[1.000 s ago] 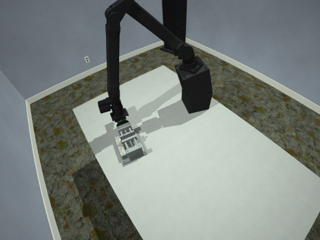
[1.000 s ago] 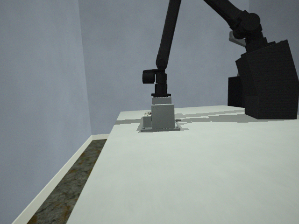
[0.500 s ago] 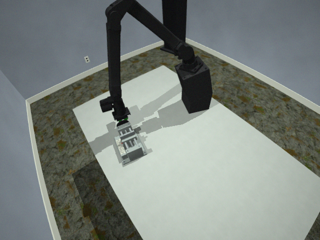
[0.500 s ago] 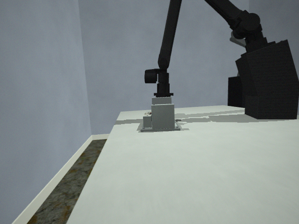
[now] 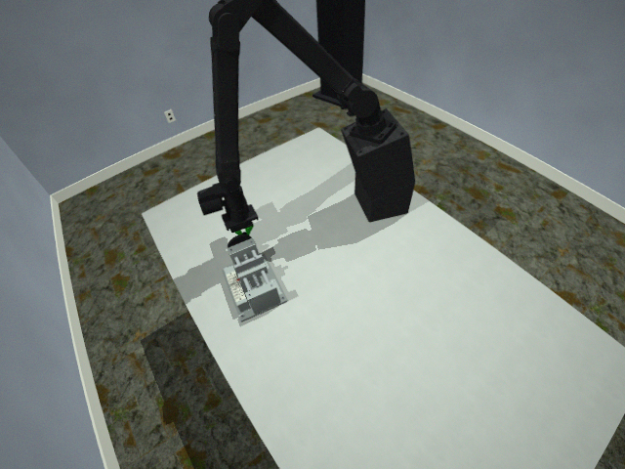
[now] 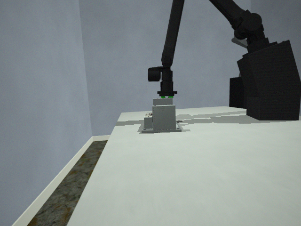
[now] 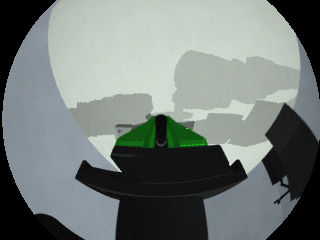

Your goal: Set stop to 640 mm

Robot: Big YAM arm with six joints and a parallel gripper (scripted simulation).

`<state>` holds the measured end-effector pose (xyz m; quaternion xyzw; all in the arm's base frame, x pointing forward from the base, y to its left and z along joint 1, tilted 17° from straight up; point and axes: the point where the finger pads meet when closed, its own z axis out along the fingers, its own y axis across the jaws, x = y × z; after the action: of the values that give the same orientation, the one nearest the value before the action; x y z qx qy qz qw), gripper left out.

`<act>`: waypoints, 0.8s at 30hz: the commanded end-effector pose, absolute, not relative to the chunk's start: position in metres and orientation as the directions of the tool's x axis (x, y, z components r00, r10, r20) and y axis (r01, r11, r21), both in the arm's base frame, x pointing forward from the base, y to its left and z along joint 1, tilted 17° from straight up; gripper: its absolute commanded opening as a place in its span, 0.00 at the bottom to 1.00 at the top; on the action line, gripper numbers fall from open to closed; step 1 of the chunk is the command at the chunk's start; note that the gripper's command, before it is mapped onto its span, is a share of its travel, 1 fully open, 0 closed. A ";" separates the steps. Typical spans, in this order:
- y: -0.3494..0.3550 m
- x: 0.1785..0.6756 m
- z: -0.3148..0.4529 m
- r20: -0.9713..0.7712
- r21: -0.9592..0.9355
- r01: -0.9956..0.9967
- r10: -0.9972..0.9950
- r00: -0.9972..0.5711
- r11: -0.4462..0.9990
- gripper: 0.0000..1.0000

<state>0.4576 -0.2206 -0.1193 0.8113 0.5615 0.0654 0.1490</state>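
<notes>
A small grey stop fixture (image 5: 254, 282) stands on its baseplate near the table's far left edge; it also shows in the exterior view (image 6: 163, 117). A scale strip with a red marker (image 5: 233, 282) runs along its left side. A dark round handwheel (image 5: 238, 240) sits at the fixture's far end. My gripper (image 5: 244, 232), with green fingertips, comes straight down onto the handwheel and is shut on it. In the wrist view the green fingers pinch a thin dark grip; the gripper's own black body fills the lower part of the view. In the exterior view the fixture hides the handwheel.
The arm's black base block (image 5: 381, 169) stands at the table's far side. The table's left edge (image 6: 106, 143) drops to a mottled floor close to the fixture.
</notes>
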 end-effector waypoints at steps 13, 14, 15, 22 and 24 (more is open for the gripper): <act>-0.214 0.431 -0.105 -0.061 0.260 0.901 0.925 0.375 -0.348 0.06; -0.214 0.432 -0.103 -0.061 0.262 0.901 0.925 0.375 -0.347 0.06; -0.215 0.435 -0.098 -0.062 0.270 0.898 0.925 0.375 -0.346 0.06; -0.222 0.469 -0.057 -0.064 0.326 0.885 0.927 0.371 -0.332 0.06; -0.224 0.471 -0.052 -0.064 0.327 0.885 0.926 0.372 -0.332 0.06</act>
<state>0.4542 -0.2171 -0.0850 0.8133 0.5629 0.0587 0.1349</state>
